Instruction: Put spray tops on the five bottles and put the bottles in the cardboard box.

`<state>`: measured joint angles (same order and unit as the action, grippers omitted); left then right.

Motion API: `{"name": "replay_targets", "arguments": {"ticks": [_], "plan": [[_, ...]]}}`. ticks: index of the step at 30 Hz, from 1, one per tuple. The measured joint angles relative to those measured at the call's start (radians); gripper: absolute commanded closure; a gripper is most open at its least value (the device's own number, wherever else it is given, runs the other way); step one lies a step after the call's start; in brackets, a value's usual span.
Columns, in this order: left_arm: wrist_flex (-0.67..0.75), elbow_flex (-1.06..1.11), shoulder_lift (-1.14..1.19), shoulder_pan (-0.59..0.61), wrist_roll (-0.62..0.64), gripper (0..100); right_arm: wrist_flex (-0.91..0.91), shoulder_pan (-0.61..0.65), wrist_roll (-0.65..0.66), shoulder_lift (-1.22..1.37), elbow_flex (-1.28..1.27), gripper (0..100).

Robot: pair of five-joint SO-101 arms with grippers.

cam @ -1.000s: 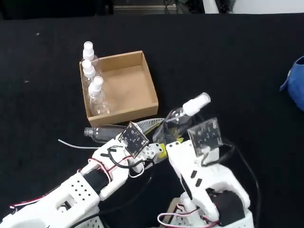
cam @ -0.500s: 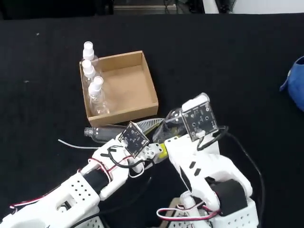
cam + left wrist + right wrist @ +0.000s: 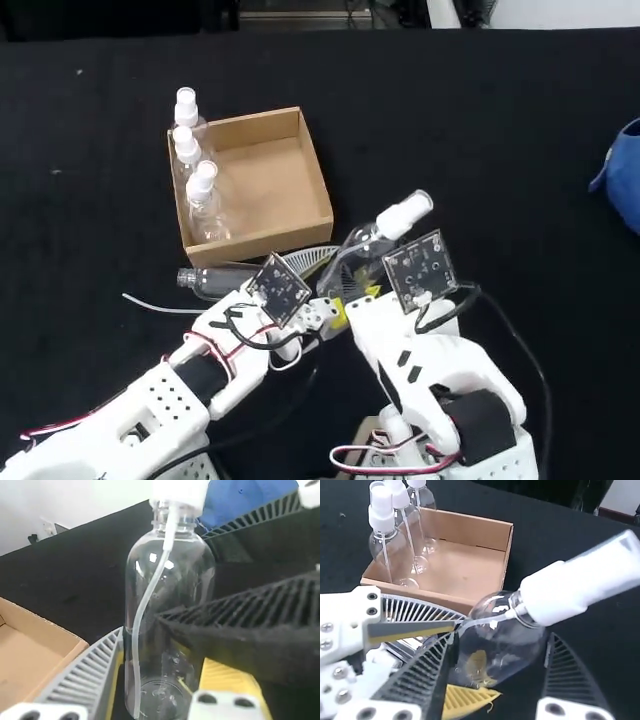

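Observation:
A clear bottle (image 3: 372,240) with a white spray top (image 3: 405,213) hangs tilted just in front of the cardboard box (image 3: 262,241). My left gripper (image 3: 335,268) is shut on the bottle's lower body (image 3: 170,570), its grey ribbed fingers (image 3: 85,675) pressing the sides. My right gripper (image 3: 502,640) is open, its black fingers (image 3: 437,680) standing either side of the same bottle (image 3: 505,630), below the spray top (image 3: 580,582). Three capped bottles (image 3: 205,200) stand along the box's left wall (image 3: 465,517). An uncapped bottle (image 3: 212,282) lies on the table in front of the box.
A loose white tube (image 3: 150,303) lies on the black table beside the lying bottle. A blue object (image 3: 625,180) sits at the far right edge. Both arms crowd the near middle of the table.
The right arm moved slightly forward over the held bottle, partly hiding its spray top, then drew back a little. The left arm and the bottle stayed almost still.

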<state>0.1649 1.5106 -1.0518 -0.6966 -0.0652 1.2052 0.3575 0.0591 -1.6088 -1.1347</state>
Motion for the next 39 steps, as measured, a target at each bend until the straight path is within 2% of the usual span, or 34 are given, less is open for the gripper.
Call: {"name": "replay_targets", "arguments": {"ticks": [12, 23, 32, 39], "plan": [[0.0, 0.0, 0.0, 0.0, 0.003, 96, -0.003, 0.021, 0.0, 0.0, 0.002, 76.5], [0.003, -0.003, -0.003, -0.002, 0.002, 96, 0.025, 0.028, 0.0, 0.009, 0.135, 76.4], [0.003, -0.002, -0.002, 0.017, 0.0, 96, 0.04, 0.034, 0.002, 0.275, 0.262, 76.4], [0.003, -0.003, -0.002, 0.049, -0.002, 96, 0.106, 0.038, -0.021, 0.308, 0.305, 76.4]]}}
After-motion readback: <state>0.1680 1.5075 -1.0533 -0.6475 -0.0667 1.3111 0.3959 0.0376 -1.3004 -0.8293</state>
